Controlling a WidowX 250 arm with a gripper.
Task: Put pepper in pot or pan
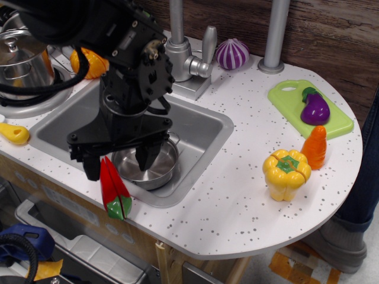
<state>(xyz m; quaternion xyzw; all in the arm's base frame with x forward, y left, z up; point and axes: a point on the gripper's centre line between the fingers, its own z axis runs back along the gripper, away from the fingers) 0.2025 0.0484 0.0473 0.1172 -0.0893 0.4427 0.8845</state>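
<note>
The red chili pepper [113, 188] with a green stem cap lies on the front rim of the sink, point up, cap toward the counter's front edge. The small shallow steel pot [151, 168] sits in the sink [201, 127] just right of the pepper. My black gripper [118, 164] hangs over the pot's left side, open. Its left finger [92, 167] stands just left of the pepper's tip and its right finger [145, 155] is over the pot. The pepper lies between the fingers, not gripped.
A yellow bell pepper [286, 173] and an orange carrot [315, 147] stand on the counter at right. A green board [308, 106] holds a purple eggplant [315, 109]. A faucet [183, 56], a purple onion [232, 54] and a taller lidded pot [18, 56] stand behind.
</note>
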